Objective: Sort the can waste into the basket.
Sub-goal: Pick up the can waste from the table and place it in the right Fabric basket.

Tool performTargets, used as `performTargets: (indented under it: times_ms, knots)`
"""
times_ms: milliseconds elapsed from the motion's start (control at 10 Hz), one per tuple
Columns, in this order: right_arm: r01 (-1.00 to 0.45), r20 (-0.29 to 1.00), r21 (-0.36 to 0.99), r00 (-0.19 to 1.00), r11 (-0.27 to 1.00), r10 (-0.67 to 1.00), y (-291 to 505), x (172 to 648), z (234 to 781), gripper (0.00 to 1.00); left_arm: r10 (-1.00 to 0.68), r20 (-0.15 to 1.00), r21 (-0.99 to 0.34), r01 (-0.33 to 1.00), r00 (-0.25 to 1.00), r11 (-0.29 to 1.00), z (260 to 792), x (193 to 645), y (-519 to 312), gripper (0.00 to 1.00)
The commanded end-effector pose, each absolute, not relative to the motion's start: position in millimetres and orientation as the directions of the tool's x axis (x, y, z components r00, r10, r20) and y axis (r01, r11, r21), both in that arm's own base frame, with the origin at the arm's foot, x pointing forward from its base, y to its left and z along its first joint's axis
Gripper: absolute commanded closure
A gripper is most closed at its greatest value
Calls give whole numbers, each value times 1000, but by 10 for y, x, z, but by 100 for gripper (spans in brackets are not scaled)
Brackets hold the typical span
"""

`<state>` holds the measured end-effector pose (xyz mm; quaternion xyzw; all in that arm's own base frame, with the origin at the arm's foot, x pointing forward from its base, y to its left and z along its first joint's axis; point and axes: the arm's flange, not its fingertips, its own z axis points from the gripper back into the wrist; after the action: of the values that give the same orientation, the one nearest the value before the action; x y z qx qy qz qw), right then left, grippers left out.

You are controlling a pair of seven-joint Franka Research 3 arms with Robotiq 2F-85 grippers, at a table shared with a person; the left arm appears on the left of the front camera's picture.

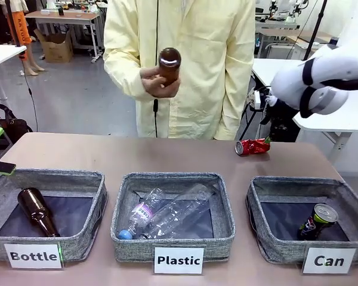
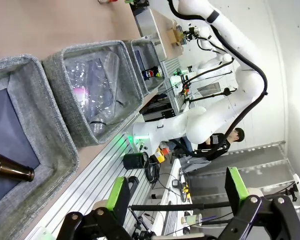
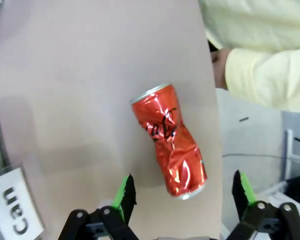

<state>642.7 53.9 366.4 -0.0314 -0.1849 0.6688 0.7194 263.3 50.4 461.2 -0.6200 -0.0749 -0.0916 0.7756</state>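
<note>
right gripper (image 3: 182, 197): held above red can (image 3: 169, 138), jaws spread, nothing grasped | left gripper (image 2: 177, 200): spread, empty | dark can (image 1: 317, 221): laid in basket (image 1: 256, 202)

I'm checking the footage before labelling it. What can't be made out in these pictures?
- Front view: right gripper's fingers, hidden behind the white arm.
- Front view: dark can in the Can basket, print too small to read.
- Right wrist view: red can, underside hidden against the table.
</note>
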Motion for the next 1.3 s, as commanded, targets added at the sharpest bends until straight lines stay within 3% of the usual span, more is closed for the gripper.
performTargets:
  times_ms: [0, 400, 1100, 1200]
  knots:
    - [-959, 181, -268, 46, 94, 982, 575, 6579, 3538, 0, -47, 245, -948, 249, 968, 198, 4627, 2634, 489, 0]
    - [-984, 178, -164, 43, 73, 983, 651, 6670, 3187, 0, -47, 245, -948, 249, 968, 198, 4627, 2634, 489, 0]
    - [-987, 187, -156, 21, 50, 982, 657, 6745, 3082, 0, -47, 245, -948, 249, 968, 198, 4627, 2634, 489, 0]
    - [-988, 185, -141, 31, 58, 982, 648, 6751, 3082, 55, -47, 245, -948, 249, 968, 198, 4627, 2634, 489, 0]
